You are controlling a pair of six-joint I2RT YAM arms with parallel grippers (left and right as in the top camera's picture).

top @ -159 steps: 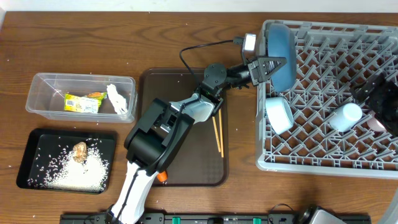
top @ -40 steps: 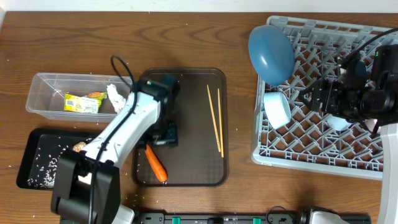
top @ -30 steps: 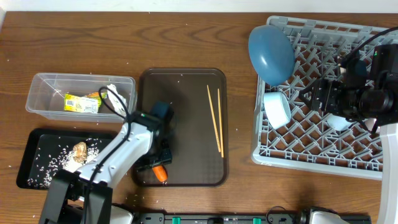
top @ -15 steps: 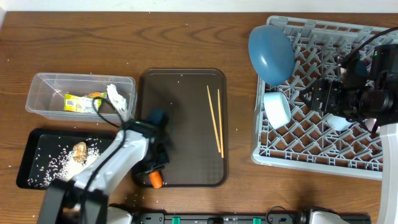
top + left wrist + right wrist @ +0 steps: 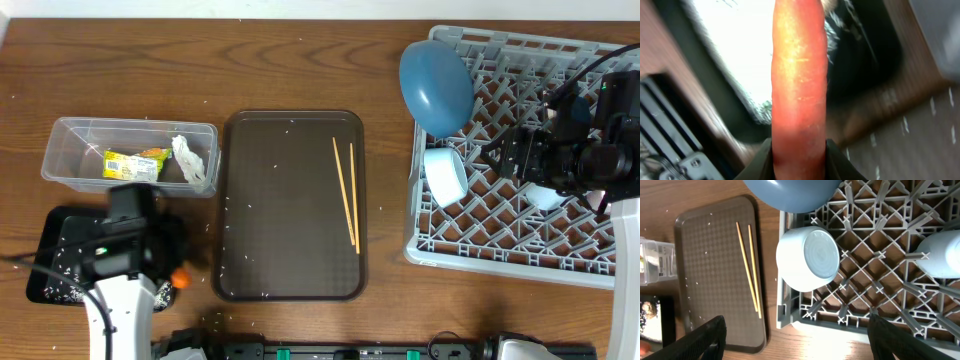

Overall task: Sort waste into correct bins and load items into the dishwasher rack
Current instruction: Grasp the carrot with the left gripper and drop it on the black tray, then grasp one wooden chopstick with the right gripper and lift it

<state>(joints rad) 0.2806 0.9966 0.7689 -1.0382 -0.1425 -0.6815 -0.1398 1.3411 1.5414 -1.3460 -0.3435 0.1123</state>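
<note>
A large square light-grey plastic dishwasher rack [image 5: 500, 268] fills the desk's right edge. A round blue plate [image 5: 436, 87] stands at its far-left corner and a pale blue bowl [image 5: 447, 175] lies on its side below that. A dark brown serving tray [image 5: 285, 200] occupies the desk's middle, with two thin wooden chopsticks [image 5: 346, 193] on its right side, lying far-to-near.

Along the left edge sit a clear rectangular plastic tub [image 5: 75, 155] and, at the near-left corner, a shallow black rectangular tray [image 5: 55, 235].

The left gripper [image 5: 798, 155] is clamped on the butt of an orange carrot [image 5: 798, 85], whose long axis points straight out from the fingers, over the black tray's right end. Release there looks like the coming move.

The overhead view shows only an orange tip beside the arm. The wrist view shows more of the carrot, with white rice beneath.

The right gripper [image 5: 796, 322] hangs wide apart and empty over the rack, and is likely the nearer arm to the chopsticks.
</note>
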